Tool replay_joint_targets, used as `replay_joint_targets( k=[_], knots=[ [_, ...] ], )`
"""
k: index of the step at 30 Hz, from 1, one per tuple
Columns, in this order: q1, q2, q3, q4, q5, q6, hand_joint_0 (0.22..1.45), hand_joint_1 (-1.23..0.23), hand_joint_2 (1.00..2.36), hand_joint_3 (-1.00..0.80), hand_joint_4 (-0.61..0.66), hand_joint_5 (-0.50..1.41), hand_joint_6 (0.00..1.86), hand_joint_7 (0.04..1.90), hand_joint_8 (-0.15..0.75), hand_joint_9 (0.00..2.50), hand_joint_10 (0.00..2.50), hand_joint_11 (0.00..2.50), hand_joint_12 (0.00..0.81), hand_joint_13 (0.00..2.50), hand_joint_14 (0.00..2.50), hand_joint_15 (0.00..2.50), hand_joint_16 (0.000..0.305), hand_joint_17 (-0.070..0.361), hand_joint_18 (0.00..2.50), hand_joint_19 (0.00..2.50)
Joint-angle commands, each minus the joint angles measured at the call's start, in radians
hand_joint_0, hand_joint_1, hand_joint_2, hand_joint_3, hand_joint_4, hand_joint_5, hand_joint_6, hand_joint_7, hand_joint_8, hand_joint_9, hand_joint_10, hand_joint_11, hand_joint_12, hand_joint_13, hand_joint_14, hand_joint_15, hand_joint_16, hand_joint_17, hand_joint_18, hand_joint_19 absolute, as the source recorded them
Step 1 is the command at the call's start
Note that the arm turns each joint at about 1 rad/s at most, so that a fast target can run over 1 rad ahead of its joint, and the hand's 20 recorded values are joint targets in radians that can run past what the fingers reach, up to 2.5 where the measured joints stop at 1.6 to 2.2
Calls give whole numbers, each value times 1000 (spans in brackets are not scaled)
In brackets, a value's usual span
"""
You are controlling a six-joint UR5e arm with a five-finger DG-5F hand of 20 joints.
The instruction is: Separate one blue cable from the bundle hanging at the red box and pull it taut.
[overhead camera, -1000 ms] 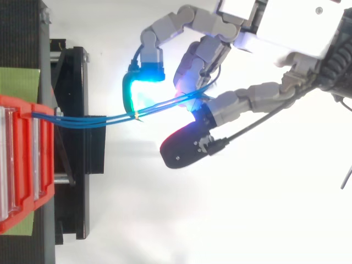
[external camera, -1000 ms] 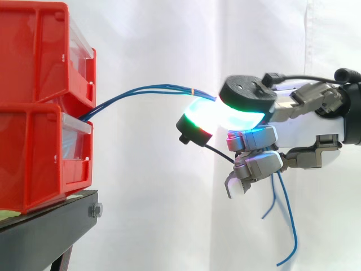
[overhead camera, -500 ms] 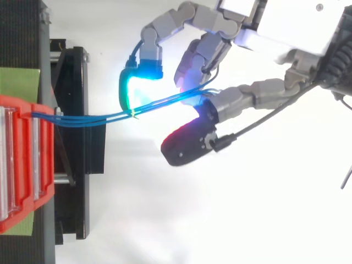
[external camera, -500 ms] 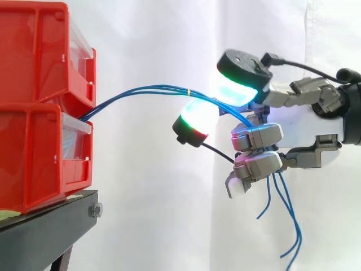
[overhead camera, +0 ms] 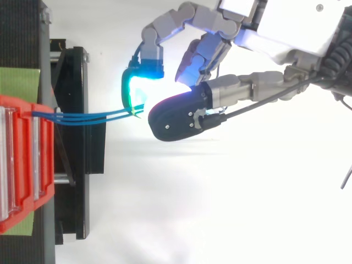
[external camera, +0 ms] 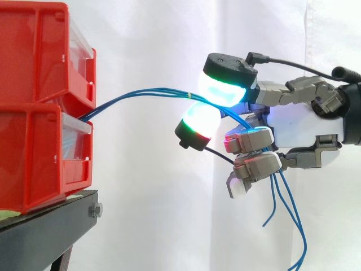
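The grey, many-fingered robot hand (external camera: pixel 299 127) reaches in from 3 o'clock with its fingers curled. Two glowing pads (external camera: pixel 224 90), cyan-green above and red-green below, nip the thin blue cables (external camera: pixel 141 92) between them. Several strands seem caught together, and their loose ends dangle toward 6 o'clock under the palm. Toward 9 o'clock the strands run in a slack arch to the stacked red plastic bins (external camera: pixel 34 130) on the black stand (external camera: pixel 51 226), with the white curtain (external camera: pixel 158 197) behind. I judge the singling-out step unfinished. Next the pads must shed all but one strand, then draw toward 3 o'clock until the arch straightens.
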Motion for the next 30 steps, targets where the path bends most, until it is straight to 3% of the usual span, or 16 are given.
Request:
replay_joint_targets(
  k=[1,6,13,20,30],
  knots=[
    [0,0,0,0,0,0,630,-654,1020,-283,-54,-211,917,1074,184,1269,95,1786,308,1213,15,1519,43,97,736,766],
    [0,0,0,0,0,0,749,-822,1014,-351,-133,-214,929,1176,174,1237,174,1766,297,1196,16,1517,43,97,732,740],
    [0,0,0,0,0,0,835,-886,1000,-500,-236,-209,933,1169,136,1246,107,1803,290,1174,17,1507,40,91,693,714],
    [0,0,0,0,0,0,820,-897,1000,-500,-277,-208,925,1152,103,1262,23,1827,282,1156,21,1481,40,89,710,674],
    [0,0,0,0,0,0,786,-924,1000,-500,-227,-206,917,1082,102,1262,0,1841,282,1131,24,1468,38,85,693,632]
  ],
)
